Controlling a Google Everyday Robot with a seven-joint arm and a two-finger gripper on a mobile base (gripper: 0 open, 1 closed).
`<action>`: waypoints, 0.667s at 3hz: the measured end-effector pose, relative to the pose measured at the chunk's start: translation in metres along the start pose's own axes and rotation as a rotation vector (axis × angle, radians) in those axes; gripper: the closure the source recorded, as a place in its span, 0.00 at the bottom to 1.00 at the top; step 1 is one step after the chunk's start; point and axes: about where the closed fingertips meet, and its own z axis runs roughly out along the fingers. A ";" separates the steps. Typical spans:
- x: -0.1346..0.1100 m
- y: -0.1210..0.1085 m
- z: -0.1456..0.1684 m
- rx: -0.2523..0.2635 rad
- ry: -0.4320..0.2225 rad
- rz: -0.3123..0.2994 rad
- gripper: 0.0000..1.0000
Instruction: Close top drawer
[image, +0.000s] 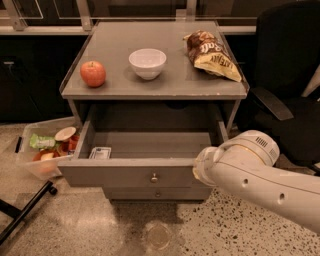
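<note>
The top drawer (125, 174) is a wide grey drawer with a small round metal knob (154, 177). It stands partly open under the cabinet top (155, 65), pulled out a long way. A small white card (100, 152) lies inside at its front left corner. My gripper (199, 172) is at the right end of the drawer's front panel, pressed against it. The white arm (260, 177) comes in from the lower right and hides the fingers.
On the cabinet top are a red apple (93, 73), a white bowl (147, 62) and a chip bag (212, 55). A clear bin of food items (45, 147) sits on the floor at the left. A black chair (287, 75) stands at the right. A lower drawer front (155, 193) shows beneath.
</note>
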 end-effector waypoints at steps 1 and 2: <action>0.009 0.008 -0.006 -0.021 0.002 0.040 1.00; 0.018 0.017 -0.034 -0.004 -0.009 0.084 1.00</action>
